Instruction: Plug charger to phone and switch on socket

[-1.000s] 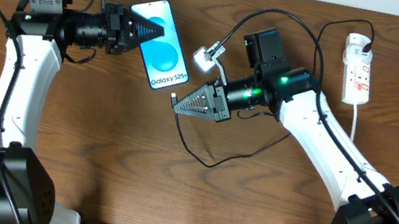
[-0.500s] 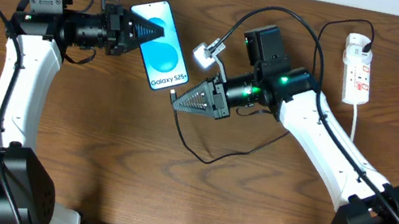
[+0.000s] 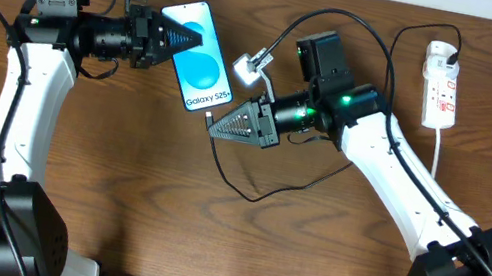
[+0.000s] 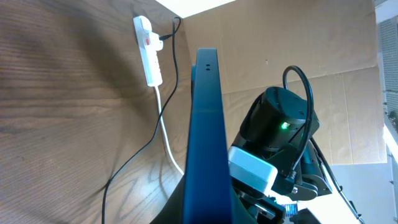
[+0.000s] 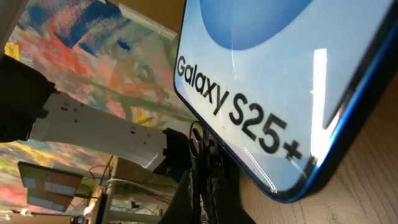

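The phone (image 3: pixel 203 68) is held slanted above the table, its light-blue screen reading "Galaxy S25+". My left gripper (image 3: pixel 178 39) is shut on its upper end; in the left wrist view the phone (image 4: pixel 206 124) shows edge-on between the jaws. My right gripper (image 3: pixel 214 126) is shut on the free end of the charger (image 3: pixel 247 195), just below the phone's bottom edge. In the right wrist view the closed fingers (image 5: pixel 208 184) sit close under the phone's (image 5: pixel 273 74) lower corner. The plug tip itself is hidden. The socket (image 3: pixel 440 89) lies at the far right.
The charger's black cable loops over the table between my right arm and the front edge. A white cord (image 3: pixel 438 152) runs from the socket toward the front. The socket also shows in the left wrist view (image 4: pixel 149 53).
My right gripper has moved a little to the left with the charger end, closer to the phone's bottom edge. The left arm and phone have not moved.
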{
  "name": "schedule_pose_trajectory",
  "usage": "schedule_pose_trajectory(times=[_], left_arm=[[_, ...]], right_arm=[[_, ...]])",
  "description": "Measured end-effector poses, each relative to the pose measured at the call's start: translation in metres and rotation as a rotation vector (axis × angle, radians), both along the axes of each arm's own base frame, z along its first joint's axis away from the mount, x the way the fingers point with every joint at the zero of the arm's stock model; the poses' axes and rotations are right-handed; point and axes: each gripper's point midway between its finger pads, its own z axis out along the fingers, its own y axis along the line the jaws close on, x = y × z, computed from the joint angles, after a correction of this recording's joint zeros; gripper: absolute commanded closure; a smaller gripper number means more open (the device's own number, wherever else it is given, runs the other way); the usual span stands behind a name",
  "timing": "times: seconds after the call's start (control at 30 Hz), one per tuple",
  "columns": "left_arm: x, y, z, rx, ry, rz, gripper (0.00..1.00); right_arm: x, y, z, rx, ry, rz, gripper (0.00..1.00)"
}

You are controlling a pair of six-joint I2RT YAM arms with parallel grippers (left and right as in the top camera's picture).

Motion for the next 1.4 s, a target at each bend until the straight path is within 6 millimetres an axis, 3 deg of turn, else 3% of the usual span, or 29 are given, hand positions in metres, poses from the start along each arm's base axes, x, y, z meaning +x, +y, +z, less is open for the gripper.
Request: schedule_pose_trajectory(times=[1.4], left_arm=[[-0.0022,-0.0011,0.0029,-0.010,-0.027,-0.018,0.93]], right_arm=[[0.0046,0.0010,-0.0015,-0.017,0.004,-0.023,0.99]])
